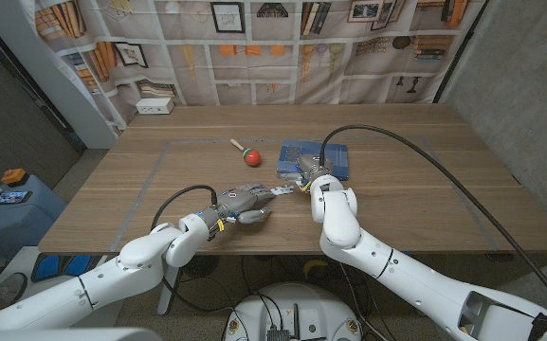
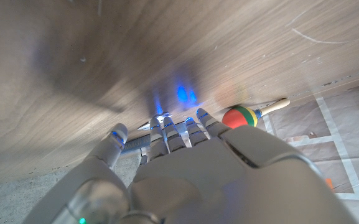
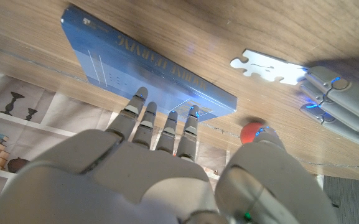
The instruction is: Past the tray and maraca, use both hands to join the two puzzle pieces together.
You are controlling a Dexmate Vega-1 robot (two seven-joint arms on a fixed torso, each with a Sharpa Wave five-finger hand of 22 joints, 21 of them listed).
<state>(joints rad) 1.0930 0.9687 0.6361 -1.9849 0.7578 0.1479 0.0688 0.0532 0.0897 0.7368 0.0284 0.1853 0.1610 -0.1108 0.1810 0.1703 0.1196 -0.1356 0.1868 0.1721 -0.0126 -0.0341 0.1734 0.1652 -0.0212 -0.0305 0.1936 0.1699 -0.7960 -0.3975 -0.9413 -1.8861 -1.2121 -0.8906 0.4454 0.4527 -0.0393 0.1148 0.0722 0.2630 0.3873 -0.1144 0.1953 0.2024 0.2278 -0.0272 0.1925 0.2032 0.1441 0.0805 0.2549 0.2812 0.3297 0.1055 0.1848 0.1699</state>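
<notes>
Bringing the two hands together near the table's middle looks like the step in hand: the left hand [image 1: 245, 201] reaches forward with a pale puzzle piece [image 3: 267, 67] at its fingertips [image 3: 319, 78], the piece lying on the wood, and whether it is pinched or merely touched I cannot tell. The right hand [image 1: 313, 176] hovers palm down with its fingers [image 3: 143, 115] straight and apart, holding nothing, its tips over the near edge of the blue book [image 1: 314, 158]. The maraca [image 1: 250, 156] lies just left of the book, toward the far edge. A second piece is not plainly visible, so the next move probably calls for the right hand to find it and slide it to meet the first
</notes>
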